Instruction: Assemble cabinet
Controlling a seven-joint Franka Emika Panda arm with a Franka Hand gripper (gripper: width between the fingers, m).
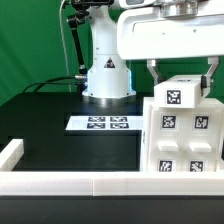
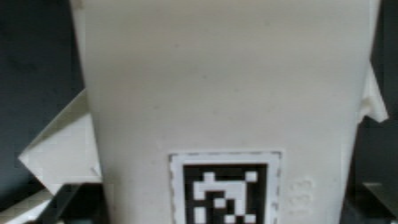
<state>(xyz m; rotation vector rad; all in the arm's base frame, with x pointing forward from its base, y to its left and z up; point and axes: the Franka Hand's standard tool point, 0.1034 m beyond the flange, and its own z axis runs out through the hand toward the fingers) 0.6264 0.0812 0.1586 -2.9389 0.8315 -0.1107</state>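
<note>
The cabinet [image 1: 185, 125] is a large white box with several black-and-white tags, standing at the exterior view's right behind the front rail. My gripper [image 1: 181, 80] comes down from above. Its two fingers straddle the cabinet's upper block, one finger [image 1: 153, 72] on each side, and press against it. In the wrist view the cabinet's white panel [image 2: 214, 90] fills the frame, with one tag [image 2: 228, 188] at the edge. Another white panel edge [image 2: 63, 135] sticks out beside it. The fingertips do not show clearly there.
The marker board [image 1: 100, 123] lies flat on the black table in front of the robot base [image 1: 107, 80]. A low white border rail [image 1: 90, 183] runs along the front and turns up at the exterior view's left [image 1: 10, 155]. A green backdrop stands behind.
</note>
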